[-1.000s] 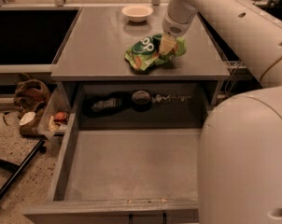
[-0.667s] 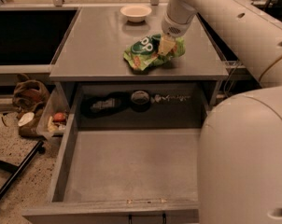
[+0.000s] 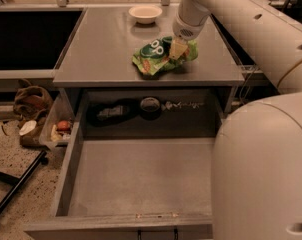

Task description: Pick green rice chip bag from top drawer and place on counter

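The green rice chip bag [image 3: 156, 58] lies crumpled on the counter [image 3: 101, 49], near its front right part. My gripper [image 3: 178, 49] comes down from the upper right and is opening over the bag's right end, with the bag resting on the counter top. The top drawer [image 3: 70, 169] is pulled wide open below the counter's front edge, and its flat grey bottom is bare. Its small dark handle [image 3: 156, 233] shows at the bottom edge.
A small white bowl [image 3: 145, 13] stands at the back of the counter. Dark items [image 3: 150, 105] lie in the recess behind the drawer. A clear bin of clutter [image 3: 56, 129] and a brown bag [image 3: 31, 101] sit on the floor at left. My own body [image 3: 261, 169] fills the right.
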